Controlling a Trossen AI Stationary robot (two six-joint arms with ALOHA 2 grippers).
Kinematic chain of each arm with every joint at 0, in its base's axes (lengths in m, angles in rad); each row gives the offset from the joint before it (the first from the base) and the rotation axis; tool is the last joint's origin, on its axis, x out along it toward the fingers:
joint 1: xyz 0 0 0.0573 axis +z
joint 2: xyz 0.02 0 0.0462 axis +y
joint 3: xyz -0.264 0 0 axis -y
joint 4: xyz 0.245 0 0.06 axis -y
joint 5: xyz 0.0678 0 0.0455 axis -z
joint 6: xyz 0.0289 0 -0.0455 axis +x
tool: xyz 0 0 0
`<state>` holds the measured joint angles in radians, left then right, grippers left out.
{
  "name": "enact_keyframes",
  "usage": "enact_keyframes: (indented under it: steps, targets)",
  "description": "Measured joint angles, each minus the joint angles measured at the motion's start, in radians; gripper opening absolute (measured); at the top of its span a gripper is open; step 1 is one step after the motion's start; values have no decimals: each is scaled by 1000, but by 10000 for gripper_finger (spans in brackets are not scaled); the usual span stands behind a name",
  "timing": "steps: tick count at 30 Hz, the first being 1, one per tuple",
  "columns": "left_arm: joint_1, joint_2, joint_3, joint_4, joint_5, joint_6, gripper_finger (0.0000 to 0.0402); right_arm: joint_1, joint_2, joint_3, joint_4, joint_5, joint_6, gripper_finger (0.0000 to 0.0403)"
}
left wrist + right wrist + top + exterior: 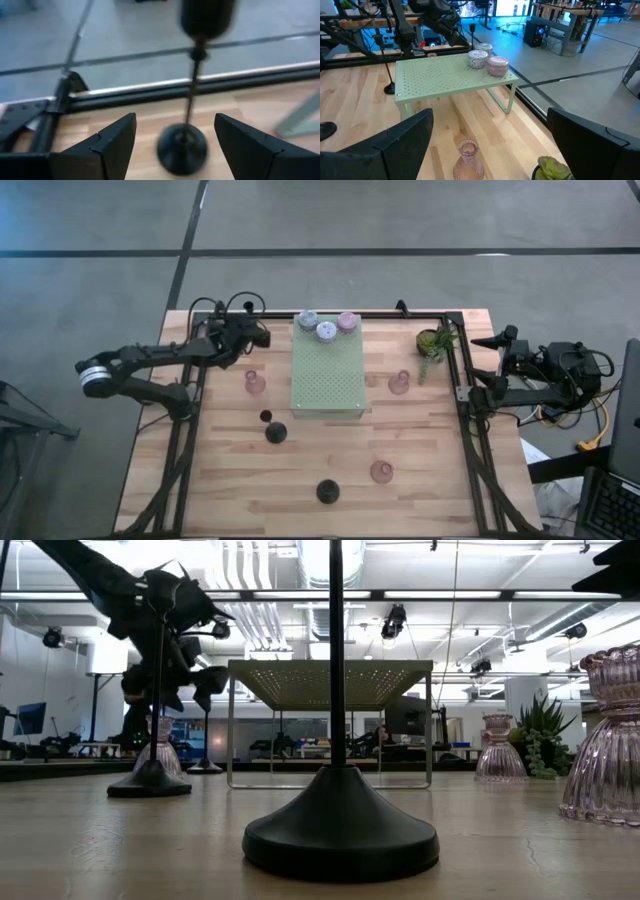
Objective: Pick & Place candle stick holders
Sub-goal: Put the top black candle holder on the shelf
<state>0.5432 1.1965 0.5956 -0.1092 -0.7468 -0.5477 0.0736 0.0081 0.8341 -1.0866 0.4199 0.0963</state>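
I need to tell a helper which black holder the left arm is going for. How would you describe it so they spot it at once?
Start at the pale green perforated shelf in the table's middle and look towards its left far corner, where the left gripper hangs open. Between its fingers stands a black thin-stemmed candle stick holder on a round base; the other black holders stand unattended nearer the front edge.

Three black holders (pixel 276 433), three pink glass holders (pixel 381 471), three pastel round holders (pixel 326 330), one mat (pixel 328 375), one plant (pixel 434 343).
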Motion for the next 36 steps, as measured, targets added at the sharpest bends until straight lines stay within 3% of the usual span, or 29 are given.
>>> enact_keyframes:
  steps: [7,13,25,30,36]
  targets:
    - [36,0,-90,236,1,132,273,0,0,0,0,0,0,384]
    - [72,2,-118,332,10,144,273,0,0,0,0,0,0,384]
    - [143,86,-124,495,129,206,269,0,0,0,0,0,0,384]
    - [145,122,-124,561,133,206,222,0,0,0,0,0,0,384]
    - [145,119,-124,562,145,235,103,0,0,0,0,0,0,384]
